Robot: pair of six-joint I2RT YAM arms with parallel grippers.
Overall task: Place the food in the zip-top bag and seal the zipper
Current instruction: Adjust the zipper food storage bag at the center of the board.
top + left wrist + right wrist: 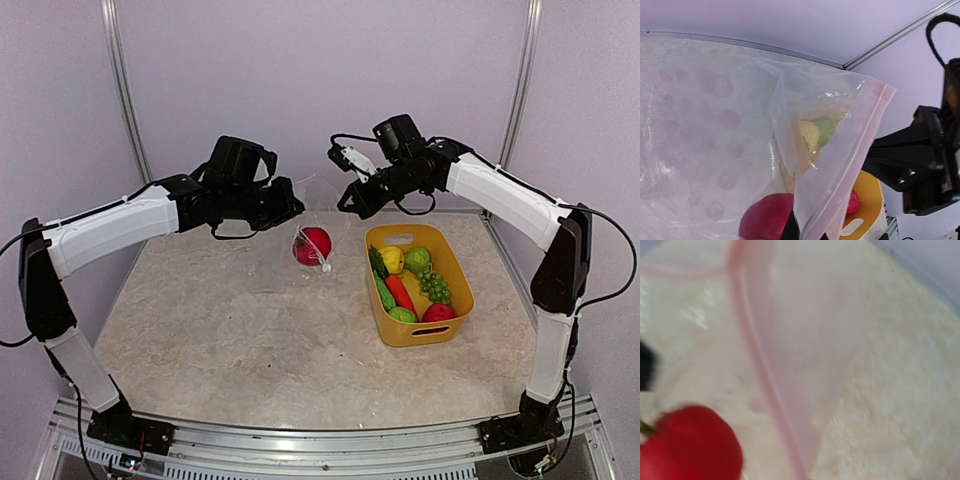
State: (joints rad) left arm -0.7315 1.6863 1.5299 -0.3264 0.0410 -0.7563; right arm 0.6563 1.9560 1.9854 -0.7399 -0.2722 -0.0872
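The clear zip-top bag (318, 215) hangs between my two grippers above the table's far middle. A red round fruit (316, 245) sits in its bottom; it also shows in the left wrist view (765, 220) and the right wrist view (687, 447). My left gripper (287, 206) is shut on the bag's left mouth edge. My right gripper (350, 202) is shut on the right edge; its fingers are out of its wrist view. The pinkish zipper (860, 150) runs along the mouth and shows in the right wrist view (757, 365). A tiny white slider (327, 268) dangles low.
The yellow basket (448, 262) stands right of the bag and holds a yellow fruit (393, 258), a green fruit (417, 260), green grapes (436, 287), a cucumber (384, 293), a carrot (400, 292) and a red fruit (438, 312). Walls stand behind and at the sides.
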